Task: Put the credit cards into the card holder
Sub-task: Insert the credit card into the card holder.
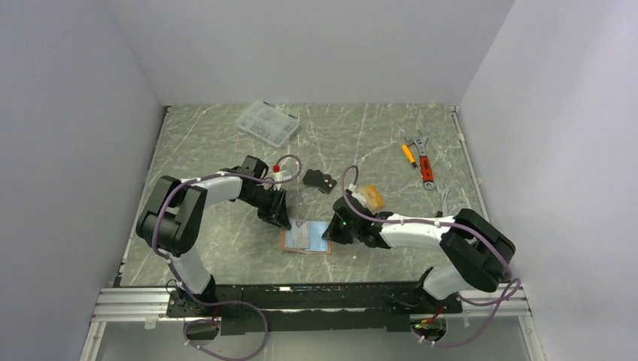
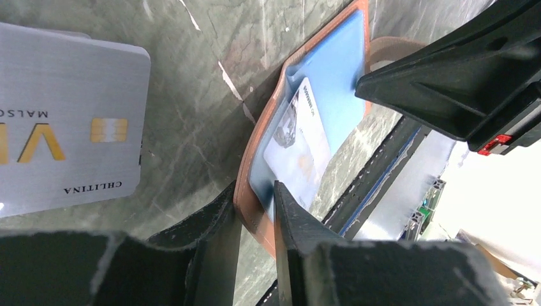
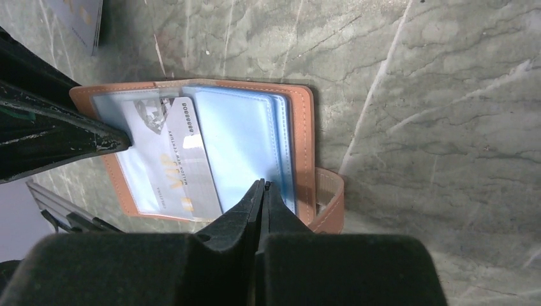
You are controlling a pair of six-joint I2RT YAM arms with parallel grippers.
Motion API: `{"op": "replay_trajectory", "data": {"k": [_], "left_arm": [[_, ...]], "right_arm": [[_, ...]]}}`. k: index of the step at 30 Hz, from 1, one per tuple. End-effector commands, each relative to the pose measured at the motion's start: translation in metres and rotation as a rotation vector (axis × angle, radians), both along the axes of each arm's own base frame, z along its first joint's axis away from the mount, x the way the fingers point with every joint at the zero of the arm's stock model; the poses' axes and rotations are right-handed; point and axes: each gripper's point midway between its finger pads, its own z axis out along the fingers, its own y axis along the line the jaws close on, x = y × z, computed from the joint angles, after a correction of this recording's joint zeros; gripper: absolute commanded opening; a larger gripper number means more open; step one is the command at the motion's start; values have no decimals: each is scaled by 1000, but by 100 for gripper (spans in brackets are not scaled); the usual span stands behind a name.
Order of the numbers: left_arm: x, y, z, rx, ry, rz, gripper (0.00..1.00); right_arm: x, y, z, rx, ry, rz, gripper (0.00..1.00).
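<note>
- Right wrist view: card holder (image 3: pixel 307 140) lies open flat on the tabletop (image 3: pixel 434 95), brown cover down, blue sleeves (image 3: pixel 239 137) facing up.
- Closing tab (image 3: pixel 329 205) curls out from the holder's edge on the right pincer's side.
- Silver-grey card (image 3: pixel 173 167) sits in the clear sleeve on the half nearer the left arm, slightly askew. Print and digits are readable through the plastic.
- Right pincer (image 3: pixel 263 186): closed tip to tip, with the tips on the edge of the blue sleeve stack. Cannot tell if a sleeve is caught between them.
- Left pincer (image 2: pixel 254 189): jaws a narrow gap apart, straddling the holder's brown rim. One finger is outside on the tabletop, the other on the sleeve by the card. Cannot tell whether they actually pinch the rim.
- Left wrist view: second silver card (image 2: pixel 70 150) lies flat on the tabletop, face up with gold lettering. It is beside the holder, with bare stone between them.
- Top external view: the holder (image 1: pixel 285 242) is at the near middle of the tabletop, between the two pincers. The left arm comes in from the left, the right arm from the right.
- Black card (image 1: pixel 320 180) is behind the holder, apart from it.
- Orange-gold card (image 1: pixel 370 197) is right of the black card, just behind the right arm's wrist.
- Clear plastic box (image 1: pixel 267 122) is at far left-centre.
- Wrenches (image 1: pixel 426 169) and screwdriver (image 1: pixel 408 155) are at far right, well apart from the holder.
</note>
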Motion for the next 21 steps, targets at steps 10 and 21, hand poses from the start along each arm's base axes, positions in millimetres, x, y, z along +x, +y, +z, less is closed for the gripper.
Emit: {"op": "replay_trajectory", "data": {"k": [10, 21], "left_arm": [[-6, -3, 0, -26, -1, -32, 31], [-10, -3, 1, -52, 7, -8, 34]], "right_arm": [[18, 51, 29, 107, -47, 142, 11], [12, 67, 15, 138, 9, 183, 23]]}}
